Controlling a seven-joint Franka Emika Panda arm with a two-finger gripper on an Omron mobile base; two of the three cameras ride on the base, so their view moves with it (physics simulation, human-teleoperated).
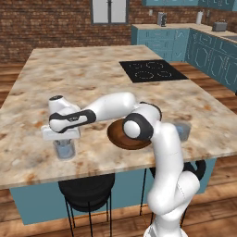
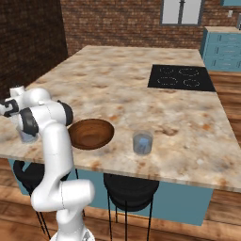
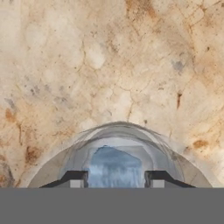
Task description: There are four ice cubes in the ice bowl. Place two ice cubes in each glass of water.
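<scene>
Directly beneath the tool [image 3: 115, 178], the glass of water [image 1: 64, 149] stands upright.

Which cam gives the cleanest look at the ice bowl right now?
Right base view: the ice bowl shows nearly whole, inside visible, only its left rim behind the arm. In the left base view, the bowl is mostly hidden behind the arm.

Even, bright rendered light; soft shadows under arm; slightly low-res, no glare.
</scene>
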